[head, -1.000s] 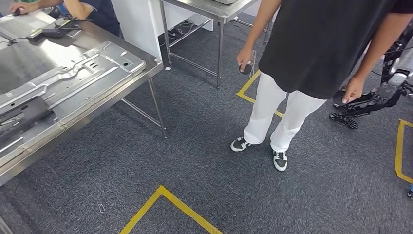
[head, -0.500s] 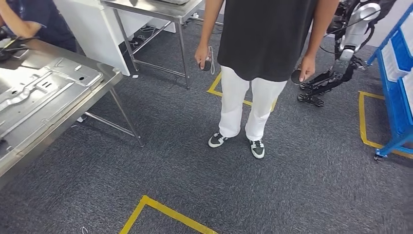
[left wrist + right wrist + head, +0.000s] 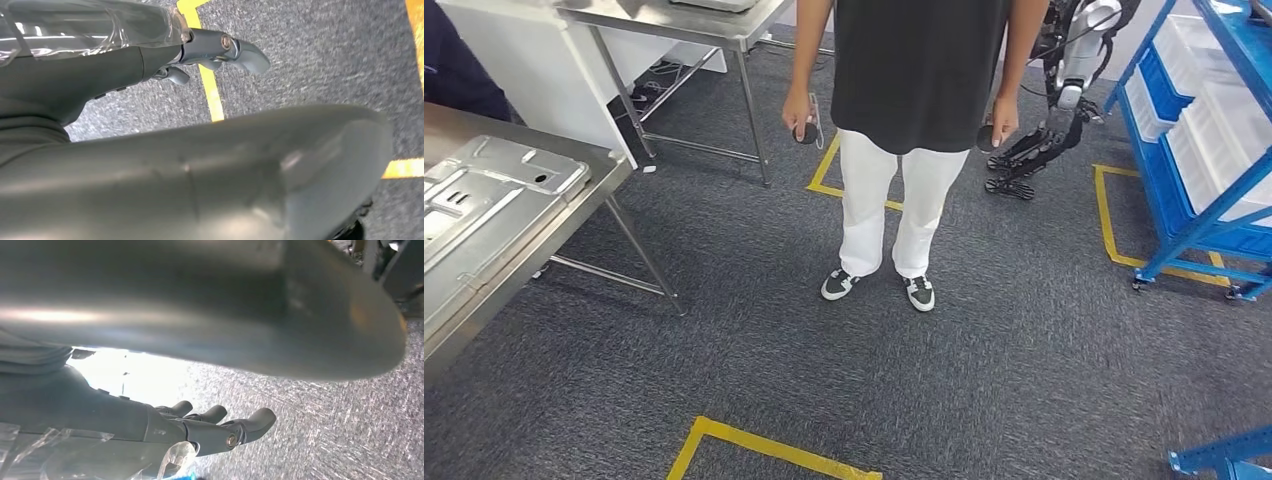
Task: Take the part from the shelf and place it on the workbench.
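Right now I look down at a grey carpet floor with yellow tape lines on it. A person in a black top and white trousers stands in front of me, facing me, with a small dark thing in each hand. On my left is a shiny metal surface, and a big pressed metal panel lies flat on it. Behind that stands a second metal table. On my right is a blue shelf with pale bins on its levels; I cannot tell which part in there is the one to take, because the bins are too small and far to see into. Another robot stands behind the person, just beside the shelf. My left hand hangs low over the carpet and a yellow line. Its fingers reach out fairly straight and hold nothing. My right hand hangs over the carpet too. Its fingers lie side by side, a little bent, with nothing in them. Both hands are well apart from the shelf and from the surface.
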